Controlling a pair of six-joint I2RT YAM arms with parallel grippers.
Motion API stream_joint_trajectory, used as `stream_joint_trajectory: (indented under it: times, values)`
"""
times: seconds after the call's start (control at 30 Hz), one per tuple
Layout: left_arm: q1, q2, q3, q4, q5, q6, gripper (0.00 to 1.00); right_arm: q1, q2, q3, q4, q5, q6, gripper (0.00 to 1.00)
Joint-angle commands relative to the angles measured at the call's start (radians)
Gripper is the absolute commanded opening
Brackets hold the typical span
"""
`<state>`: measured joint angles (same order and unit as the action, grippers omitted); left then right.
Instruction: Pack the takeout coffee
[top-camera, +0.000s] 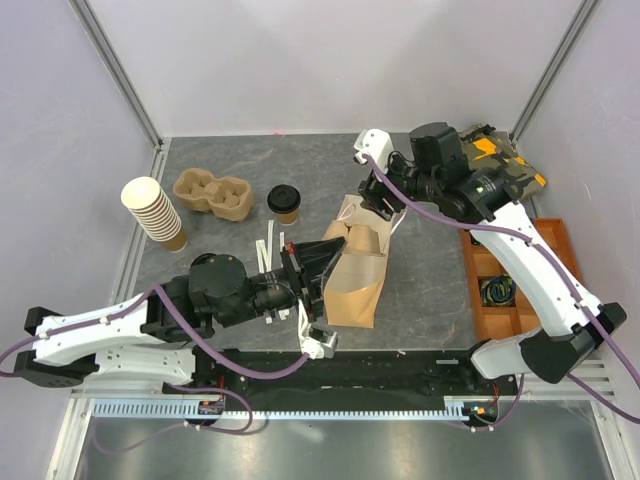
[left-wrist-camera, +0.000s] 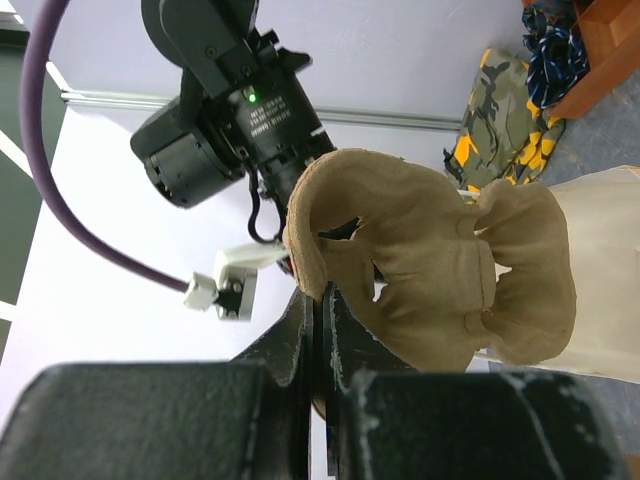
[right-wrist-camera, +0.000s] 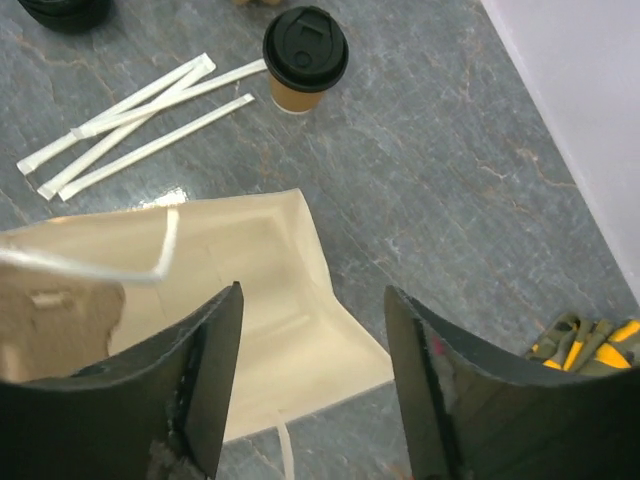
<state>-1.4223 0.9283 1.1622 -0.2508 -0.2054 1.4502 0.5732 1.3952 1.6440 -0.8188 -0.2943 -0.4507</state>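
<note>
On the table (top-camera: 430, 285): one takeout coffee (top-camera: 285, 203), one paper bag (top-camera: 355, 292), one cup stack (top-camera: 155, 212), two pulp carriers. Coffee is a small kraft cup, black-lidded, upright beside the far carrier (top-camera: 212, 194), apart from both grippers. The left gripper (left-wrist-camera: 322, 320) pinches the near carrier (left-wrist-camera: 430, 260); the right gripper (right-wrist-camera: 312, 300) hangs spread wide over the bag

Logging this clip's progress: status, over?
Left pincer shut at paper bag mouth. Right pincer open above bag. Coffee upright on table, unpacked. Nothing blocking it.

Your top cam looks down on the whole table (top-camera: 230, 150) from the near edge, wrist cams sit close, right facing down, left sideways, all sharing the bag (top-camera: 355, 285).
</note>
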Motion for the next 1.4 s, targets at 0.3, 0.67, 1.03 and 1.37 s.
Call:
stream_joint_trajectory:
  times: [0.3, 0.67, 1.03, 1.37]
  values:
    - [0.005, -0.075, -0.042, -0.002, 0.001, -0.002, 0.02, -0.147, 0.117, 0.169, -0.178, -0.201, -0.158, 0.79]
    - [0.017, -0.080, -0.055, -0.016, 0.050, -0.010, 0.02, -0.161, 0.289, 0.310, -0.293, -0.258, -0.316, 0.67]
    - [0.037, -0.068, -0.032, -0.039, -0.002, -0.048, 0.02, -0.159, 0.306, 0.323, -0.324, -0.310, -0.350, 0.00]
    - [0.071, -0.045, -0.001, -0.018, 0.014, -0.067, 0.02, -0.157, 0.188, 0.228, -0.241, -0.362, -0.249, 0.65]
